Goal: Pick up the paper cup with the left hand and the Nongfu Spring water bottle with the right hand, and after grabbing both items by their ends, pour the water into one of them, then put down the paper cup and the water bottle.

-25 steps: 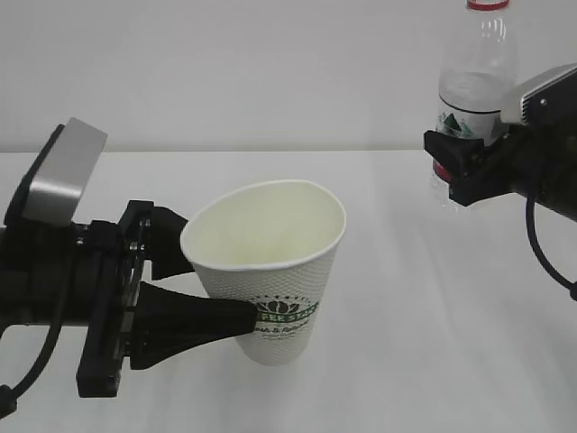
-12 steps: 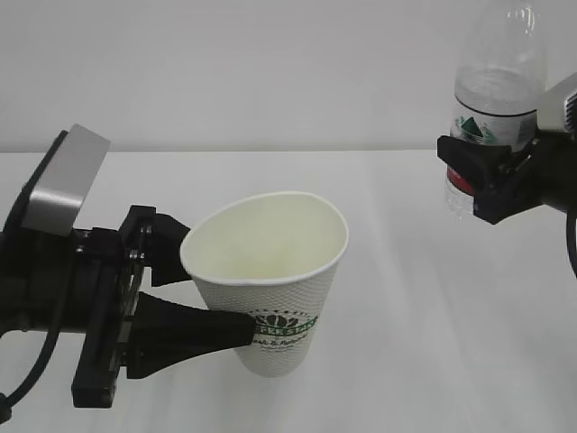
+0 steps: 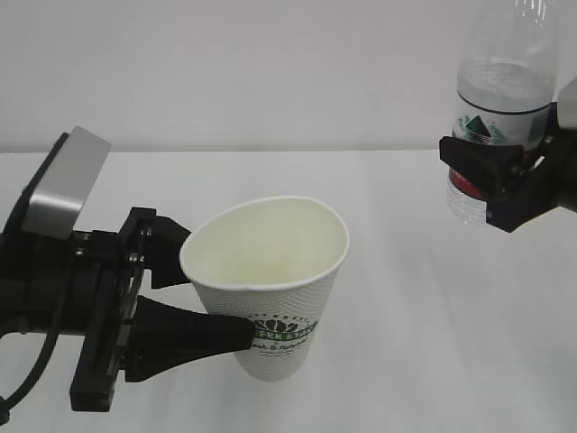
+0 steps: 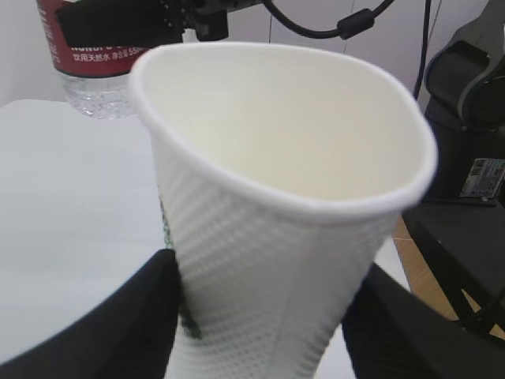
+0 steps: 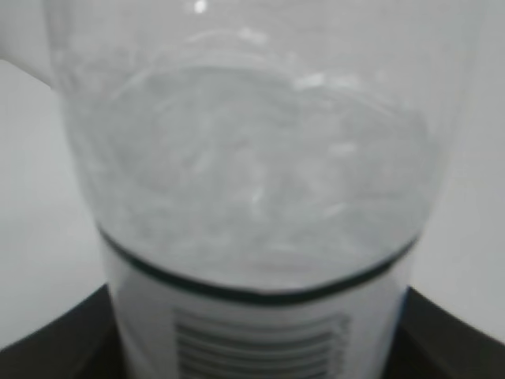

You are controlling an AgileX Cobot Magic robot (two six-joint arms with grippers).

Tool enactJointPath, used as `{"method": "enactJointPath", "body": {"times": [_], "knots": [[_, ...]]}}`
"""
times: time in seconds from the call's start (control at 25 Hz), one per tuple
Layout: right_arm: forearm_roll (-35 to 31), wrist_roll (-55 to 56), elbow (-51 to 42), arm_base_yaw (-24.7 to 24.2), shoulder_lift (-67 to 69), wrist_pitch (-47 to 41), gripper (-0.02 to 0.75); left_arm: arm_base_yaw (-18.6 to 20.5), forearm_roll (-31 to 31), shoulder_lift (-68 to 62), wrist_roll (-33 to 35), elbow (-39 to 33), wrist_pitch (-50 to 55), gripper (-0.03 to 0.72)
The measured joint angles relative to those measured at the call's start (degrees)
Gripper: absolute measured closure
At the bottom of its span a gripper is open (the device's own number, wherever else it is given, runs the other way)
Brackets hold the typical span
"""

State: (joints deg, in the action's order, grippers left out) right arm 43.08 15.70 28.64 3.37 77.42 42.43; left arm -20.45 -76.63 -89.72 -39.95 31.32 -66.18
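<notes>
The white paper cup (image 3: 275,284) with a green-and-black logo near its base hangs above the table, tilted slightly, its cream inside (image 4: 276,126) showing no liquid. My left gripper (image 3: 236,307) is shut on its lower wall, one black jaw on each side. At the upper right the Nongfu Spring water bottle (image 3: 501,81) is held upright and off the table, with my right gripper (image 3: 491,176) shut on its labelled lower body. Water (image 5: 260,181) fills the bottle up to about its shoulder. The bottle's neck is cut off by the frame's top edge.
A white table (image 3: 406,361) runs under both arms, with a plain white wall behind it. In the left wrist view, black equipment (image 4: 465,103) and cables stand beyond the table's far edge.
The right gripper has carried the bottle upward and to the right, so its neck has left the frame. The left gripper and cup have hardly moved.
</notes>
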Motion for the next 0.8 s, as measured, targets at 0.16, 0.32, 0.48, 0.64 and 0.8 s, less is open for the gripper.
{"method": "enactJointPath", "body": {"times": [0.16, 0.32, 0.48, 0.64, 0.8], "knots": [[3.48, 1.7, -0.1, 0.0, -1.02, -1.39, 0.253, 0.0, 0.0, 0.0, 0.0, 0.0, 0.0, 0.237], [5.08, 3.17, -0.21, 0.0, -1.67, -1.61, 0.253, 0.0, 0.0, 0.0, 0.0, 0.0, 0.0, 0.238], [7.65, 4.62, -0.21, 0.0, -1.9, -1.61, 0.253, 0.0, 0.0, 0.0, 0.0, 0.0, 0.0, 0.238], [9.55, 6.64, -0.21, 0.0, -1.9, -1.21, 0.253, 0.0, 0.0, 0.0, 0.0, 0.0, 0.0, 0.238], [12.28, 8.51, -0.21, 0.0, -1.9, 0.02, 0.253, 0.0, 0.0, 0.0, 0.0, 0.0, 0.0, 0.238]]}}
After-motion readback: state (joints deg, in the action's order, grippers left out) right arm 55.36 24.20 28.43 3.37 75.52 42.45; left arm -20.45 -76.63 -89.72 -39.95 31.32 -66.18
